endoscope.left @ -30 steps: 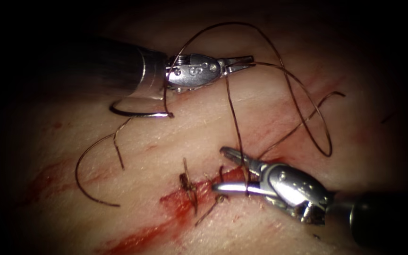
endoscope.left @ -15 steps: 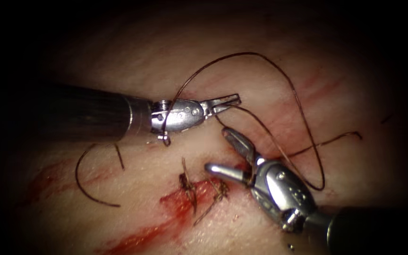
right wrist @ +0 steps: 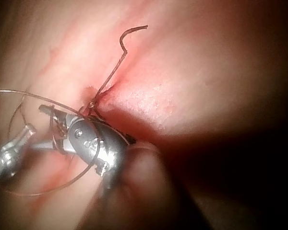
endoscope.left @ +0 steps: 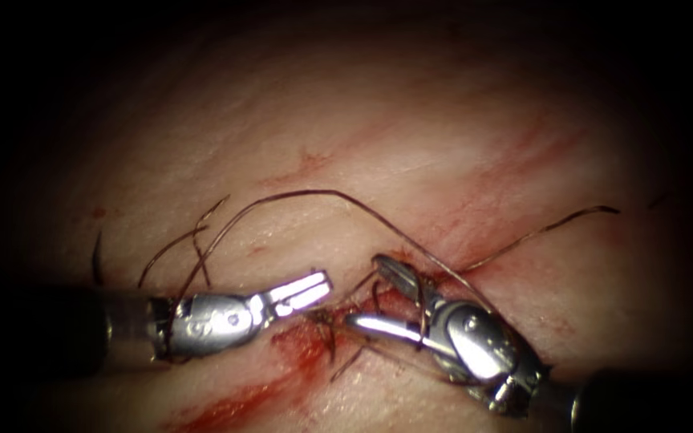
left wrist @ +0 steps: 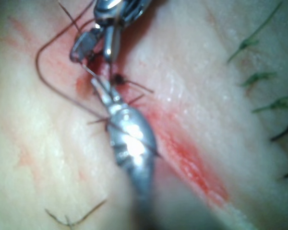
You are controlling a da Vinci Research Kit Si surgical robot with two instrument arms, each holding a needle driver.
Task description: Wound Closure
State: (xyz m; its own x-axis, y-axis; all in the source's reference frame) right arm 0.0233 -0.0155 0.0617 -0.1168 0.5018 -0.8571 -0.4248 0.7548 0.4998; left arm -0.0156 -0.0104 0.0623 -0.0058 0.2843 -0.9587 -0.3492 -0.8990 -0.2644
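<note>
The tissue (endoscope.left: 443, 144) lies pale under the light, with red fluid (endoscope.left: 242, 397) along the cut (endoscope.left: 306, 345) and dark edges around. The left tool (endoscope.left: 302, 290) lies almost flat from the left, its jaws slightly open and empty, and the right tool (endoscope.left: 378, 293) comes from the lower right with its jaws spread wide at the cut, holding nothing. The needle (endoscope.left: 96, 256) is a dark curve far left of the cut, mostly hidden.

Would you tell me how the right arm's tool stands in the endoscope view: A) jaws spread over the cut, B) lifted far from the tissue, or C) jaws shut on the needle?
A: the right tool has its jaws spread apart over the cut, with thread looped around them.
</note>
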